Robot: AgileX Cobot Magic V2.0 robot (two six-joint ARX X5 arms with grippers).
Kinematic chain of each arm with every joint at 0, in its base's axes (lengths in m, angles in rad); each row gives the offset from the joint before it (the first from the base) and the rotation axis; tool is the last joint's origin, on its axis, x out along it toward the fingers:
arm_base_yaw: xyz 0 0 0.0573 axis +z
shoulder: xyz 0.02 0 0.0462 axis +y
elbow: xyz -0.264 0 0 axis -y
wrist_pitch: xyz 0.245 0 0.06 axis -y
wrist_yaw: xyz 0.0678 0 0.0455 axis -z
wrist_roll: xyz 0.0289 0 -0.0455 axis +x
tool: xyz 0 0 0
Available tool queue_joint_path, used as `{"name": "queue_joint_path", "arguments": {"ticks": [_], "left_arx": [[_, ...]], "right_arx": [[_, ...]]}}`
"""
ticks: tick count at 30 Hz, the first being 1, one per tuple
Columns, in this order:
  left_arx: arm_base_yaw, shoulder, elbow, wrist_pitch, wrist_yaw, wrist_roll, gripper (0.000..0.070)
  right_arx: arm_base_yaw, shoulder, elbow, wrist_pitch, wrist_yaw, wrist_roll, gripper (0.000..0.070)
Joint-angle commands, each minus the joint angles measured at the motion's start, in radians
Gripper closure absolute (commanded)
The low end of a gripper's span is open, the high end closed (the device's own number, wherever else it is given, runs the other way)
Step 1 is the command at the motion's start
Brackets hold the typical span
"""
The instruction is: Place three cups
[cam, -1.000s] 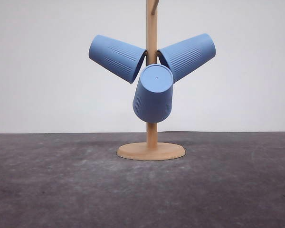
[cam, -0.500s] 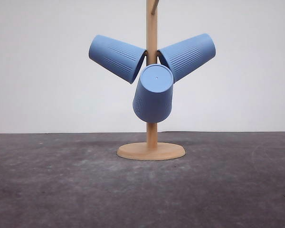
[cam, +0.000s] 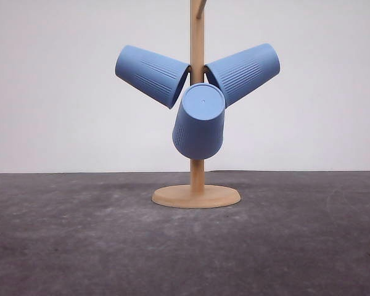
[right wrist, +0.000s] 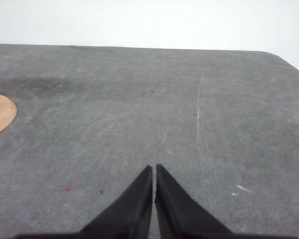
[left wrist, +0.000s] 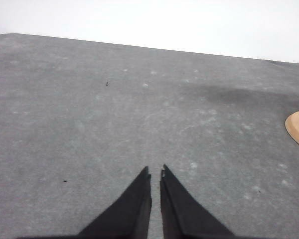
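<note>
All three cups are hung on the wooden stand (cam: 197, 160): left cup (cam: 149, 75) and right cup (cam: 245, 72) angled outward, front cup (cam: 199, 123) base forward. The left gripper (left wrist: 155, 175) and right gripper (right wrist: 154, 169) are seen clenched, empty, above the grey table (cam: 80, 246).

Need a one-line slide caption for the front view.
Three light-blue ribbed cups hang on a wooden peg stand on the dark grey table.

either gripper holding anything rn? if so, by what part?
Nothing held. Left gripper and right gripper are shut on nothing above the table. All three cups hang on the rack.
</note>
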Motion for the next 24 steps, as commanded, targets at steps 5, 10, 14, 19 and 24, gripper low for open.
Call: {"name": "queue_joint_path", "arguments": {"ticks": [5, 10, 14, 19, 24], "left_arx": [[0.0, -0.002, -0.014, -0.005, -0.003, -0.007, 0.0689], [0.0, -0.002, -0.014, -0.005, -0.003, -0.008, 0.0689], [0.0, -0.002, -0.014, -0.005, -0.003, -0.007, 0.0689], [0.0, -0.002, -0.014, -0.005, -0.003, -0.007, 0.0689], [0.0, -0.002, -0.014, -0.005, -0.003, -0.008, 0.0689]], "right_arx": [[-0.002, -0.002, -0.005, 0.013, 0.001, 0.011, 0.0692], [-0.002, -0.002, -0.005, 0.013, 0.001, 0.011, 0.0692], [-0.002, -0.002, -0.005, 0.013, 0.001, 0.011, 0.0692], [-0.002, -0.002, -0.005, 0.013, 0.001, 0.011, 0.0692], [-0.002, -0.002, -0.005, 0.013, 0.001, 0.011, 0.0692]]}}
